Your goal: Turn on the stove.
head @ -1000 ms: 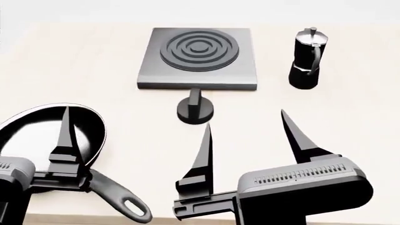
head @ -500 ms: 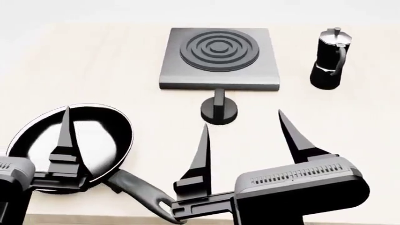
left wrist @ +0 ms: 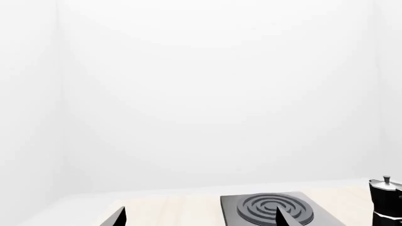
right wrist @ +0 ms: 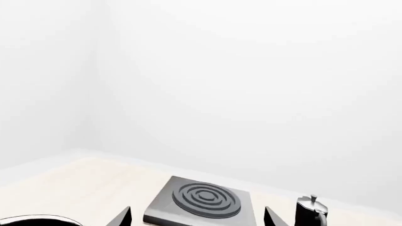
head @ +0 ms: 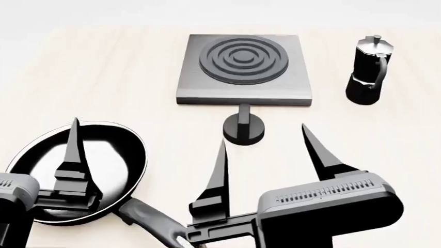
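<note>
Black arms (vented housings), pointed jaws

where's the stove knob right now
In the head view the knob sits on the table just in front of the stove slab, near the middle. It lies beyond the open right pincer, with the frying pan to the left.

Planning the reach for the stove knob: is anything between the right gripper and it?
Nothing visible. The right gripper, jaws open, sits just short of the knob with bare table between. The pan is off to the left under the left gripper; the moka pot stands far right.
</note>
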